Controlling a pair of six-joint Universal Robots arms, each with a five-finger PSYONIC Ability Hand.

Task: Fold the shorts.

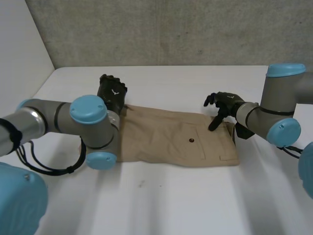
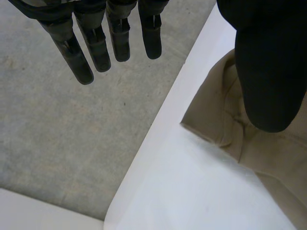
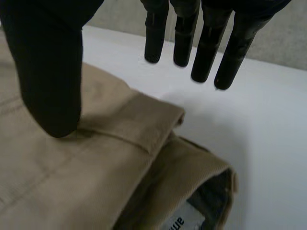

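The tan shorts point(image 1: 166, 137) lie flat across the middle of the white table, folded into a long rectangle with a dark button point(image 1: 191, 141) facing up. My left hand point(image 1: 111, 93) is at the shorts' far left corner. Its fingers point(image 2: 98, 43) are straight and reach toward the table edge, and its thumb point(image 2: 271, 72) hovers over the cloth point(image 2: 268, 163), apart from them. My right hand point(image 1: 222, 104) is open at the far right corner. Its thumb point(image 3: 48, 81) rests on the shorts point(image 3: 96, 167) by the waistband, and its fingers point(image 3: 204, 48) stay straight above the bare table.
The table's far edge point(image 1: 161, 66) meets a grey textured wall point(image 1: 171, 29). A white side wall point(image 1: 19, 44) stands at the left. Bare tabletop point(image 1: 166, 200) stretches in front of the shorts. A white label point(image 3: 178, 221) shows inside the waistband.
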